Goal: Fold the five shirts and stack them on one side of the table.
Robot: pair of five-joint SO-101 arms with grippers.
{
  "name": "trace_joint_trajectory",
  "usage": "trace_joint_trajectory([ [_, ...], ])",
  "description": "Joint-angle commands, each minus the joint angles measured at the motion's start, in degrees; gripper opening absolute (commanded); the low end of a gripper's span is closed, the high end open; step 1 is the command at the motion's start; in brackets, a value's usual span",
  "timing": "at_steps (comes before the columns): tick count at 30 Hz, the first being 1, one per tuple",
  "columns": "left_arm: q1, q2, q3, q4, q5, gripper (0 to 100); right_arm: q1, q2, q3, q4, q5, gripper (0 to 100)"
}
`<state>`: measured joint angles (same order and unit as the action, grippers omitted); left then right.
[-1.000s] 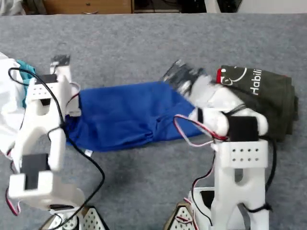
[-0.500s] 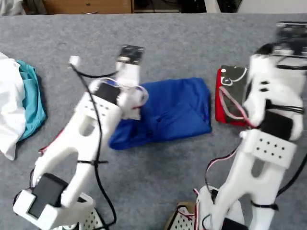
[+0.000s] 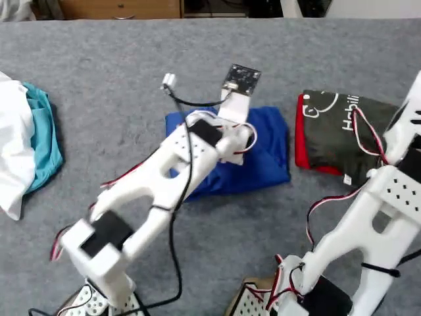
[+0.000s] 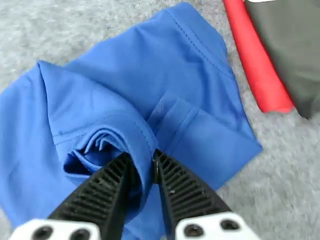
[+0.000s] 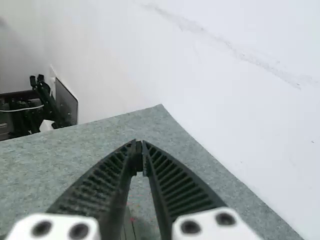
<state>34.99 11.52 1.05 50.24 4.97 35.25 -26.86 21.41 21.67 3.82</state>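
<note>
**Op B:** Status? Where's the shirt?

**Op A:** The blue fabric shirt [image 3: 270, 148] lies mid-table, roughly folded, just beside the stack on the R arm's side. My left gripper [image 4: 141, 157] has its jaws pinched on a bunched roll of it. The right gripper [image 5: 138, 146] is up in the air facing the wall, jaws together on nothing.

**Op B:** Risks?

**Op A:** IMO the main one is that I'm holding one rumpled pinch, not a clean edge. If I lift from there, the layers prob. fall open and the fold's gone. If I drag it along the grey felt table cover [image 3: 131, 59], it'll likely bunch more. It could also nudge the red folded shirt [image 3: 301, 131] under the dark grey-green folded shirt [image 3: 348, 131] and skew the stack. Also 2 pcs to go: white garment [image 3: 13, 151] and teal garment [image 3: 45, 135], heaped at the far L.

**Op B:** Any writing?

**Op A:** White lettering plus a line drawing on the dark shirt, partly cut off by the R arm. Not reading it out. No tags seen on the blue.
</note>
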Motion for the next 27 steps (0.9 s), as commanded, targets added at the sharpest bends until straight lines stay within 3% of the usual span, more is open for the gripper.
trace_joint_trajectory([
  [1, 0.7, 4.1, -11.2, 1.2, 0.9, 2, 1.3, 0.3, -3.3, -1.4, 0.0, 0.2],
  [6, 3.5, 9.6, -20.9, 7.5, 2.8, 2, 0.8, 0.7, -3.3, -1.5, 0.0, 0.2],
  [20, 6.8, 18.4, -27.6, 7.7, 2.8, 2, -0.7, 0.7, -3.0, -1.4, 0.4, 0.2],
  [23, 6.8, 19.5, -29.2, 7.8, 3.9, 10, -2.6, 0.7, -2.9, -1.1, 0.5, 0.2],
  [27, 6.6, 19.6, -29.4, 8.0, 13.6, 22, -4.4, 0.7, -2.1, -1.2, 2.5, 0.2],
])
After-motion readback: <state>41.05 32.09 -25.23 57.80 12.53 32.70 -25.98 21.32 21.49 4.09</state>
